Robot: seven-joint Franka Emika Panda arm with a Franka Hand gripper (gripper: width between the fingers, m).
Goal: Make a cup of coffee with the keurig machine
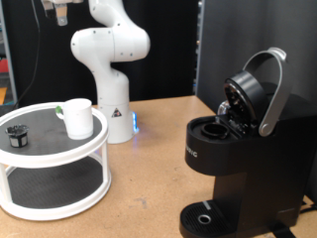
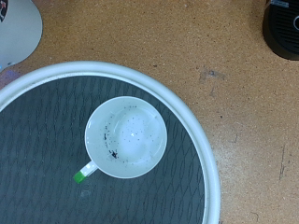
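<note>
Cup (image 1: 77, 117) first: the white mug stands upright on the upper deck of a round white two-tier stand (image 1: 54, 159), near that deck's edge on the side facing the arm's base (image 1: 117, 121). In the wrist view the cup (image 2: 126, 136) sits almost dead centre, seen straight down its mouth, with dark specks inside and a green bit showing at the end of its handle. No fingers show in that view. In the exterior view the hand (image 1: 61, 12) hangs high above the stand, cut off by the frame's edge, so I cannot tell whether it is spread or pressed together. Nothing is seen between its fingers.

My judgement is that the step in hand is fetching the cup, with the hand lined up over it but well apart from it. A grasp here would call for a straight descent and a grip on the thin wall, since the cup is open-topped and light enough to tip.

Away from the stand, across bare table (image 1: 158, 149), the keurig (image 1: 243, 149) stands with its lid (image 1: 253, 89) raised and the pod chamber open; its round drip base (image 1: 203, 218) carries nothing. On the stand's upper deck, on the far side of the cup from the keurig, sits a small black pod (image 1: 15, 135), apart from the cup. The stand's raised rim (image 2: 201, 149) rings the cup and would have to be cleared when carrying it out.
</note>
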